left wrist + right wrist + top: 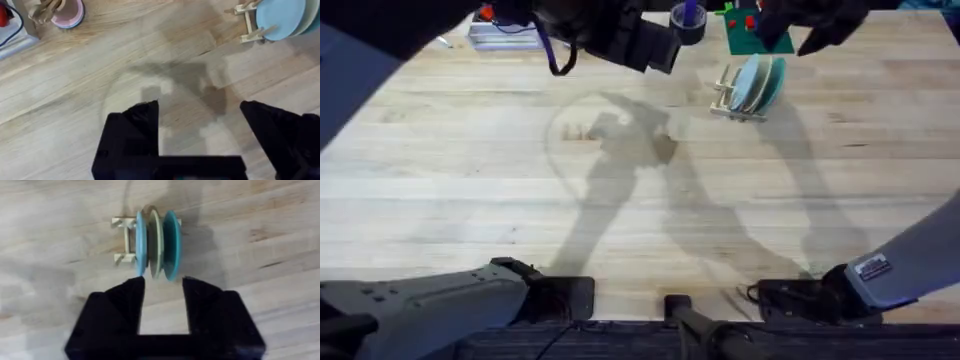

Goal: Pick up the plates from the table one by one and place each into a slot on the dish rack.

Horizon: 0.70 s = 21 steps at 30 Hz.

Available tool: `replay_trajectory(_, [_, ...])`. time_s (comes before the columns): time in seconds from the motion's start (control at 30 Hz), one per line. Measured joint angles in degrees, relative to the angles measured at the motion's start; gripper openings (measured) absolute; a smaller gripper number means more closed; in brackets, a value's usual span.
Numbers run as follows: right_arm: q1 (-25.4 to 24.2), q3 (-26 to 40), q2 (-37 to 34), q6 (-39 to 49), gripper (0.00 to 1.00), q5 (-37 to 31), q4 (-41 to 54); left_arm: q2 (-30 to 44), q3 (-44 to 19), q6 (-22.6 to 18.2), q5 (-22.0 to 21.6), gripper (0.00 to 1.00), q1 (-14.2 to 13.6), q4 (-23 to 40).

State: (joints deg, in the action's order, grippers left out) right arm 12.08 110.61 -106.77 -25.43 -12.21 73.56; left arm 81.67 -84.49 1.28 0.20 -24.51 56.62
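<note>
Plates [156, 244] are stood on edge in the dish rack [125, 242], just ahead of the open right gripper [163, 291]. Nothing is held by the open left gripper [200, 120].

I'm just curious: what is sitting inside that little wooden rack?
Three plates stand upright in the dish rack: a light blue plate, a cream plate and a teal plate. They cover most of the pegs between them.
</note>
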Motion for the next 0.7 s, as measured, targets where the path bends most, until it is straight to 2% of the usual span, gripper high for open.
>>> replay_trajectory(0.03, [0.0,0.1,0.6,-0.1,0.571,0.0,0.5,0.0,0.0,0.0,0.0,0.996,0.0,0.0])
replay_trajectory(0.1, [0.0,0.3,1.9,0.0,0.873,0.0,1.6,0.0,0.0,0.0,0.0,0.995,0.0,0.0])
replay_trajectory(0.13, [0.0,0.3,2.3,0.2,0.959,0.0,2.2,0.0,0.0,0.0,0.0,0.995,0.0,0.0])
replay_trajectory(0.17, [0.0,0.3,2.6,0.2,0.984,0.0,2.9,0.0,0.0,0.0,0.0,0.996,0.0,0.0])
replay_trajectory(0.43, [0.0,0.3,5.7,-0.1,0.994,0.0,7.5,0.0,0.0,0.0,0.0,0.995,0.0,0.0])
replay_trajectory(0.6, [0.3,0.1,10.4,-0.3,0.99,0.0,9.7,0.0,0.0,0.0,0.0,0.995,0.0,0.0])
replay_trajectory(0.7, [1.3,-3.0,14.4,-0.5,0.994,-0.4,8.7,0.0,0.0,0.0,0.0,0.995,0.0,0.0])
